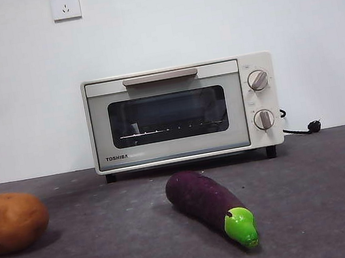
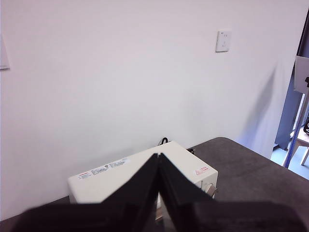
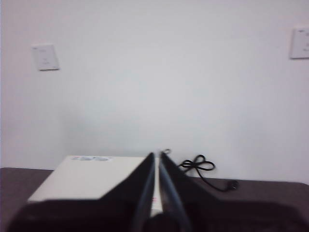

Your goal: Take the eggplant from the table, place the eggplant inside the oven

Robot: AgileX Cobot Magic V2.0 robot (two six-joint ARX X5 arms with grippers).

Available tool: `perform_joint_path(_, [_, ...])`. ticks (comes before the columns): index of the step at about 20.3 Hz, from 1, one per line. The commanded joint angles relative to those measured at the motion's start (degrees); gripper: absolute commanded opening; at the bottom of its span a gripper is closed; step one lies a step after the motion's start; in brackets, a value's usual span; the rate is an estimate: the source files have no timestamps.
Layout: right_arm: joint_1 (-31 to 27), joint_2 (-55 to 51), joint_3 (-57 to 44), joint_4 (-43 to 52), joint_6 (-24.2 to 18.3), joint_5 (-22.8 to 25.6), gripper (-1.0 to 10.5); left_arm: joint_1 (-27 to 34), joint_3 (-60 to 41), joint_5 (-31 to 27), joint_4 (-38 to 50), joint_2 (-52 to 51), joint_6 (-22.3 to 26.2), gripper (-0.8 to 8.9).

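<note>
Front view only: eggplant (image 1: 210,207) lies on the counter (image 1: 329,195) before the shut oven (image 1: 183,112), potato (image 1: 9,222) far left. Wrist views: left claw (image 2: 159,155) and right claw (image 3: 157,154) both closed, empty, raised above the oven top.

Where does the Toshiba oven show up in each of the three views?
Front view: oven centre, door shut, behind the eggplant.
Left wrist view: its cream top from above, behind the shut left gripper.
Right wrist view: its top, behind the shut right gripper.
Shared landmark: the black power cord.
</note>
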Motion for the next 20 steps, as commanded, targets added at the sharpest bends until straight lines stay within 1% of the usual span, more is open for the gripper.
perform_joint_path(1, [0.11,0.35,0.37,1.31,-0.13,-2.6,2.6,-0.26,0.17,0.17,0.7,0.26,0.7,-0.05])
perform_joint_path(5, [0.11,0.76,0.68,1.53,-0.04,-5.05,5.1,-0.26,0.17,0.2,0.72,0.92,0.7,-0.05])
perform_joint_path(6, [0.11,1.05,0.7,1.53,0.2,-5.14,5.6,-0.26,0.17,0.2,0.72,1.07,0.7,-0.05])
perform_joint_path(7, [0.11,1.05,0.7,1.42,0.28,-5.14,5.8,-0.26,0.17,0.2,0.76,1.22,0.7,-0.05])
perform_joint_path(12, [0.11,1.44,0.7,0.61,0.44,-7.28,5.8,-0.26,0.17,0.2,0.76,1.81,1.55,-0.05])
perform_joint_path(15, [0.11,1.68,0.7,0.57,1.46,-7.41,5.8,-0.26,0.17,0.2,1.03,2.29,1.64,-0.05])
perform_joint_path(17, [0.11,1.77,0.7,0.63,1.86,-8.33,5.8,-0.26,0.17,0.22,1.11,2.82,1.73,-0.05])
perform_joint_path(20, [0.11,1.79,0.7,0.31,1.9,-8.76,5.8,-0.26,0.17,1.68,1.49,4.17,1.75,-0.05])
